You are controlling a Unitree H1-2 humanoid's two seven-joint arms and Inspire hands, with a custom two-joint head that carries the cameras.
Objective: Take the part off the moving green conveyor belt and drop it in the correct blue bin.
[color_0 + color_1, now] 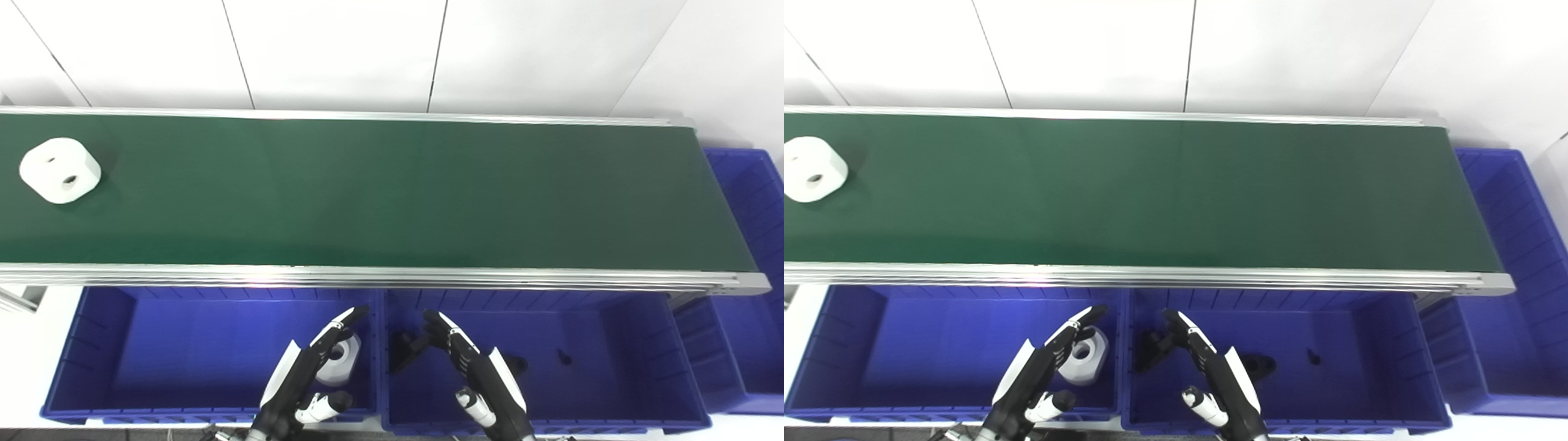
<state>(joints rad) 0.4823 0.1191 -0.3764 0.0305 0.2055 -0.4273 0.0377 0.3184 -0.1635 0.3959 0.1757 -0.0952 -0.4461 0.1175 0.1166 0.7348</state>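
Note:
A white rounded part (60, 169) with two holes lies on the green conveyor belt (392, 190) at its far left end. My left hand (306, 373) hangs open over the left blue bin (122, 355), fingers stretched toward the belt. Under its fingers a white ring-shaped part (342, 362) rests in that bin's right corner. My right hand (478, 373) is open too, above the middle blue bin (612, 361). Neither hand holds anything, and both are well short of the belt.
The middle bin holds a few small black parts (404, 349) (563, 356). A third blue bin (750, 245) stands past the belt's right end. The belt's aluminium rail (392, 275) runs between the bins and the belt. White wall panels rise behind.

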